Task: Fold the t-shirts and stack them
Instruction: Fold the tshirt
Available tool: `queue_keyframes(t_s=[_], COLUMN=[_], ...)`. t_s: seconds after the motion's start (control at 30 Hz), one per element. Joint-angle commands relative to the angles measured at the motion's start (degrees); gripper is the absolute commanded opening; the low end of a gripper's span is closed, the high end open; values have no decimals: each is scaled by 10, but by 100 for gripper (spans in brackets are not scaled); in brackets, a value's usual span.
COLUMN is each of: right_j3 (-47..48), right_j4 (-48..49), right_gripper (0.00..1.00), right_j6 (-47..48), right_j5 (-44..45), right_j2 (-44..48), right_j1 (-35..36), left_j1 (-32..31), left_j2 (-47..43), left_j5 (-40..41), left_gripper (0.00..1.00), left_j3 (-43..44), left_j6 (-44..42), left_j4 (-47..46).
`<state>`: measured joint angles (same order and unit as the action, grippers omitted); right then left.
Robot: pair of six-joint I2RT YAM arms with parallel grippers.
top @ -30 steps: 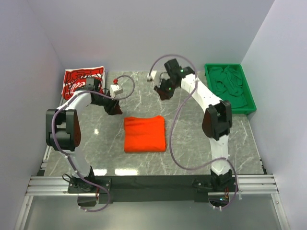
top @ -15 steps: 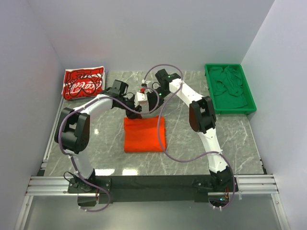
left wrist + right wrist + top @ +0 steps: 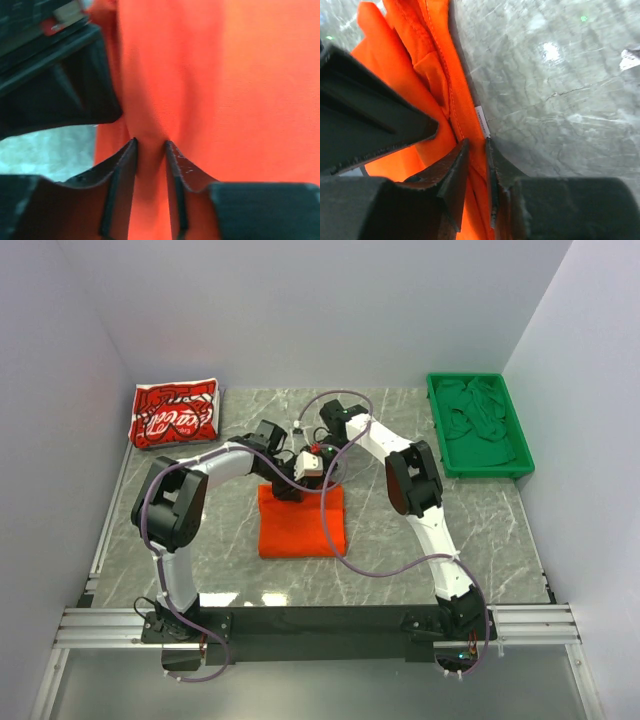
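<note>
The orange t-shirt (image 3: 302, 522) lies folded at the table's middle. At its far edge both grippers meet. My left gripper (image 3: 287, 486) is closing on a ridge of orange cloth (image 3: 150, 125), which touches both fingers. Just to its right, my right gripper (image 3: 322, 473) is partly open at the shirt's layered hem (image 3: 462, 100), beside a white label (image 3: 481, 120). The red t-shirt (image 3: 175, 412) with white script print lies folded at the back left corner, away from both grippers.
A green tray (image 3: 440, 430) holding dark green cloth stands at the back right. Grey marble tabletop (image 3: 450, 530) surrounds the orange shirt. Both arms and their cables arch over the back half of the table.
Both grippers came in from the back of the table to the orange t-shirt's far edge. The left jaws narrowed onto the cloth.
</note>
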<state>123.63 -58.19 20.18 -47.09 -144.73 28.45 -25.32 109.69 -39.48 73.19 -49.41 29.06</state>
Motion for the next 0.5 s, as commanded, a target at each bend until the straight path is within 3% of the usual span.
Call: queue_keyframes(t_s=[0.0, 0.33, 0.47], right_j3=[-4, -129, -119], right_j4=[-22, -32, -35], right_gripper=[26, 18, 11], right_j6=[10, 68, 66], right_j5=[-10, -43, -49], right_j2=[-13, 51, 38], right_j1=[12, 28, 28], left_j1=[-10, -33, -32], left_j2=[-3, -91, -108], left_j5=[-5, -14, -7], left_gripper=[33, 18, 9], left_j3=[14, -68, -54], left_j6=[-15, 12, 20], left_j4=[37, 7, -1])
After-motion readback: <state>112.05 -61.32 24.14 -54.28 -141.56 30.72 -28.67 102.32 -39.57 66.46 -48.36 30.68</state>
